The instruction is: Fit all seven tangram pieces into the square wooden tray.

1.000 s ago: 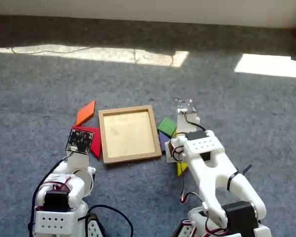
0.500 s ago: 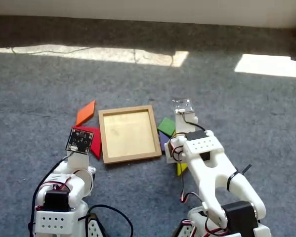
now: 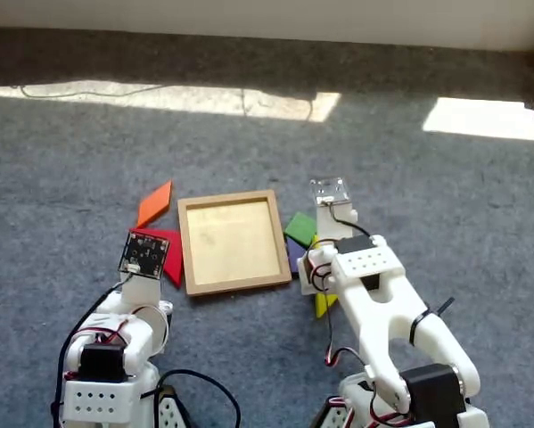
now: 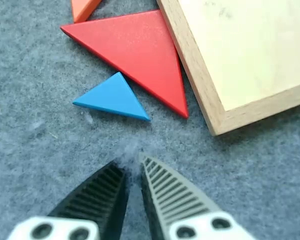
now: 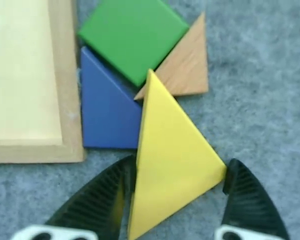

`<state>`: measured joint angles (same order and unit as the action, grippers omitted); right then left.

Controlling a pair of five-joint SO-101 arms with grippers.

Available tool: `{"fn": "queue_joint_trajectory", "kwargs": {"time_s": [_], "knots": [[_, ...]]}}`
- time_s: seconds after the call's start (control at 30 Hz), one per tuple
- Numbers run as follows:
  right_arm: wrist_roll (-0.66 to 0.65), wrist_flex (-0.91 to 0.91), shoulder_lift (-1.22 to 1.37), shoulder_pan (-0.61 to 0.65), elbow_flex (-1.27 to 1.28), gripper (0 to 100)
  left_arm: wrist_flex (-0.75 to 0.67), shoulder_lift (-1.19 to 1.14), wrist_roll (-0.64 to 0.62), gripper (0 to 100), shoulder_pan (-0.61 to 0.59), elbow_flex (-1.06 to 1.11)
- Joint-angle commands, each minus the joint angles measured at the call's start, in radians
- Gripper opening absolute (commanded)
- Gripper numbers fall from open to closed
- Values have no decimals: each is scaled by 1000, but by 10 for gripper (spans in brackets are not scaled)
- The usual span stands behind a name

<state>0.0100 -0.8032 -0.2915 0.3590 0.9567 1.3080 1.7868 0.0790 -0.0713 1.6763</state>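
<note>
The square wooden tray point(image 3: 184, 250) lies on the carpet with nothing in it. To its left are an orange piece point(image 3: 155, 203), a red triangle point(image 4: 139, 47) and a small light-blue triangle point(image 4: 112, 97). My left gripper point(image 4: 131, 167) hovers shut just short of the light-blue triangle, holding nothing. To the tray's right lie a green square point(image 5: 132, 32), a wood-coloured triangle point(image 5: 190, 65) and a dark-blue triangle point(image 5: 107, 110) against the tray rim point(image 5: 69, 75). My right gripper point(image 5: 182, 164) has both fingers against a yellow triangle point(image 5: 175, 145), whose tip overlaps the neighbouring pieces.
Grey carpet surrounds everything, with sunlit patches point(image 3: 480, 116) at the far side. The right arm point(image 3: 365, 267) hangs over the pieces beside the tray; the left arm's wrist point(image 3: 144, 254) covers part of the red triangle.
The right arm's wrist has edged very slightly. The pieces, the tray and the left arm stay where they were.
</note>
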Motion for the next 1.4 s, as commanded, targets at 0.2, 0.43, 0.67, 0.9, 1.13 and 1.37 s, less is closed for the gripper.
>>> {"fn": "queue_joint_trajectory", "kwargs": {"time_s": [0.2, 0.43, 0.67, 0.9, 1.13, 1.37], "knots": [[-11, 7, -54, 4, -41, 219, 5, 21, 8, 7, -5, 19], [-11, 7, -56, -18, -48, 158, 5, 21, 8, 7, -5, 19], [-11, 5, -94, -18, -42, 158, 5, 21, 8, 7, -5, 19], [-11, -127, -328, -8, -48, 158, 5, 21, 8, 7, -5, 19], [-11, -136, -366, 50, -48, 160, 5, 21, 8, 7, -5, 19], [68, -137, -211, 15, -48, 342, 5, 21, 8, 7, -5, 19]]}}
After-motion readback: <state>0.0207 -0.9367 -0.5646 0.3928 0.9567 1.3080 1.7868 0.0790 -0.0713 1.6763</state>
